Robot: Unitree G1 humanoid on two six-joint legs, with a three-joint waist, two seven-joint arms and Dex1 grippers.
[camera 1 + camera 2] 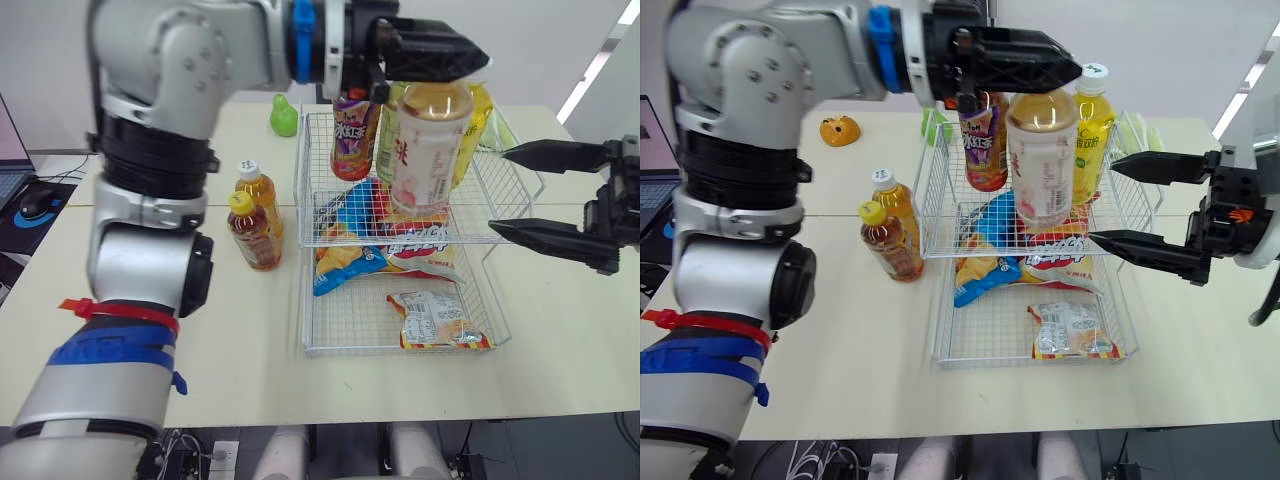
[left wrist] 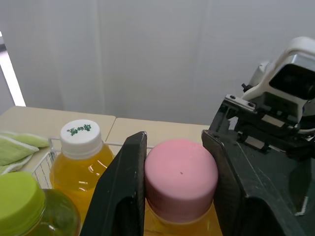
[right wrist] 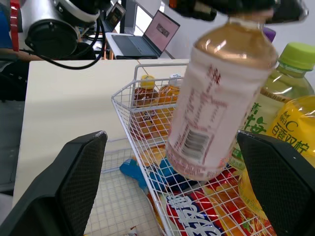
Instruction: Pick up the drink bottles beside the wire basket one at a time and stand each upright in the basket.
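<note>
Item 1, pink-capped bottle (image 1: 428, 150): I judge it heavy, slick; left gripper (image 2: 174, 142) pinches its cap (image 2: 181, 177), right gripper (image 1: 500, 190) spread, empty.

The basket (image 1: 345, 320) is thin white-coated metal wire. The bottle (image 1: 428, 150) is clear glossy plastic, its pink cap (image 2: 180, 177) smooth. The left tool (image 2: 175, 142) looks matt black plastic. The snack bag (image 1: 440, 320) is shiny; the table (image 1: 240, 340) is smooth and matt.

Bright even indoor light, soft shadows, bottle (image 3: 216, 98) slightly blurred
</note>
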